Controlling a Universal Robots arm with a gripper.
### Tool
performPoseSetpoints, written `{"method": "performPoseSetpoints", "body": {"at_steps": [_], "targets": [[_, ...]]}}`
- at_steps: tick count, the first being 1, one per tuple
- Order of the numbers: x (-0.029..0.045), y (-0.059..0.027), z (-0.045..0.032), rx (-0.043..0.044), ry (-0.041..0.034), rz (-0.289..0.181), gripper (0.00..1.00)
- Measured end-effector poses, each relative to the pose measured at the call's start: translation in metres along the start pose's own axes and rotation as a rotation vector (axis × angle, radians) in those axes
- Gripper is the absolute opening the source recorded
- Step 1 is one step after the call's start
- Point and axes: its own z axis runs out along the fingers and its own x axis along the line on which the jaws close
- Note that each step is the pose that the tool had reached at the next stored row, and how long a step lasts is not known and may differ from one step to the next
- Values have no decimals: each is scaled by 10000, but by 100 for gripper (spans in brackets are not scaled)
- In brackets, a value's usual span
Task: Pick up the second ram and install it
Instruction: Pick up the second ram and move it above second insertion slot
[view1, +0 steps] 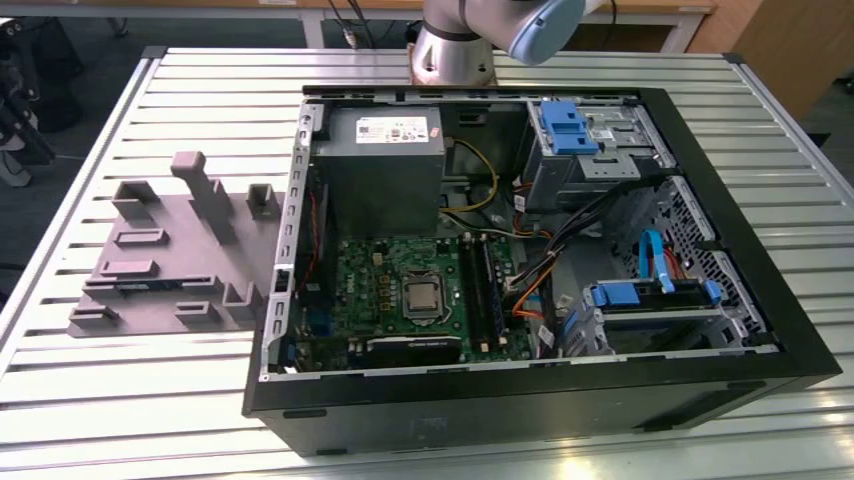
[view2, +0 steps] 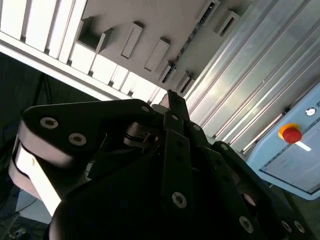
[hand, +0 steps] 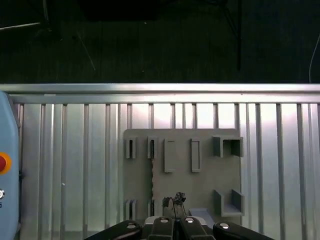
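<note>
Second ram (view1: 130, 284) sits at left-centre of the exterior view, standing on edge in the grey fixture (view1: 200, 290). Its long axis runs left-right in frame, parallel w/ the table (view1: 160, 90) slats. It reads as a thin dark strip there; chips & label too small to tell. In the first wrist view the ram (hand: 152, 175) is edge-on, a slim dark line across the fixture (hand: 200, 185). It's well apart from the open PC case (view1: 747, 330). Gripper (hand: 173, 200) tips are together, clamping nothing, well above the table and away from the ram.
</note>
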Motion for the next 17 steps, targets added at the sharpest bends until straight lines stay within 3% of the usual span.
{"method": "performPoseSetpoints", "body": {"at_steps": [11,13,15,17], "targets": [[0,-1,1,2,0,60,11],[0,-1,1,2,0,65,16],[0,-1,1,2,0,66,29],[0,-1,3,3,0,66,29]]}}
